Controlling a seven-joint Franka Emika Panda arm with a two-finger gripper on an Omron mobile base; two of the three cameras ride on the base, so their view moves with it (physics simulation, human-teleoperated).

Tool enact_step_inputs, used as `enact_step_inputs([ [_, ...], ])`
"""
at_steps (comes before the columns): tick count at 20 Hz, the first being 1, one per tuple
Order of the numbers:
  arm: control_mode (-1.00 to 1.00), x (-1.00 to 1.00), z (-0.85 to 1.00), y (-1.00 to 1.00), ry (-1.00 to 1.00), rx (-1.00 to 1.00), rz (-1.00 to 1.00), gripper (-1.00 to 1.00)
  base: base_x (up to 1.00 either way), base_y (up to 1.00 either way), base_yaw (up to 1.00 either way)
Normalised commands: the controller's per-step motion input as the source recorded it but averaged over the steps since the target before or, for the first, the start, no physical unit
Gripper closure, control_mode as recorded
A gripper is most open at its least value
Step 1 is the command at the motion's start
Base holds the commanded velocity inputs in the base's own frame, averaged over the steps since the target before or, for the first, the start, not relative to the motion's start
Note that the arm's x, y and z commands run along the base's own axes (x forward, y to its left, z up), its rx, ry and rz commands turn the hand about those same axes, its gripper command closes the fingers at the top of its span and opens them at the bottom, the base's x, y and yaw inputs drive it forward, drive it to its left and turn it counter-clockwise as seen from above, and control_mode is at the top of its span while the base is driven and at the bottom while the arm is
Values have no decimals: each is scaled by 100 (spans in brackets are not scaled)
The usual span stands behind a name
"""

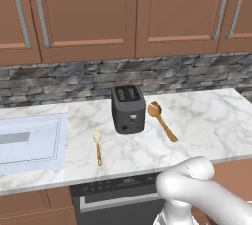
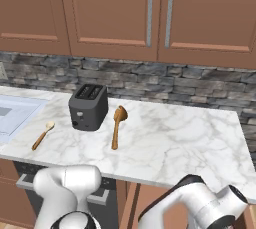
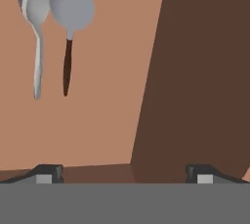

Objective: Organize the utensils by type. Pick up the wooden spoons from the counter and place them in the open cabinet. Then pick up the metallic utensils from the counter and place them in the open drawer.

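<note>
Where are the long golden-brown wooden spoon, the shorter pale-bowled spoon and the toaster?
Long wooden spoon [image 1: 155, 109], left base view, on its round bowl.
Shorter spoon [image 1: 97, 137], left base view, on its pale bowl.
Toaster [image 2: 89, 108], right base view, on its dark front side.

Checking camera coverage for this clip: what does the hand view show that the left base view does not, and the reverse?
Hand view alone: two metallic spoons, an all-silver spoon and a grey spoon with a dark handle, lying side by side on a plain brown wooden surface, with the gripper open, its tips wide apart and nothing between them.

Left base view alone: the marble counter carrying a dark toaster, the long wooden spoon to its right, the short pale-bowled spoon in front of it to the left, and the stone backsplash.

Shared: brown wood surfaces.
</note>
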Motion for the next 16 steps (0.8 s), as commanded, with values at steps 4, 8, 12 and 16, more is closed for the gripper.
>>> enact_step_inputs([
  [4,-100,-19,64,53,-9,0,0,-100,0,0,0],
  [8,-100,-24,62,51,-16,0,0,-100,0,0,0],
  [12,-100,-23,67,48,-21,-3,1,-100,0,0,0],
  [16,-100,-10,68,55,-20,-12,4,-100,0,0,0],
])
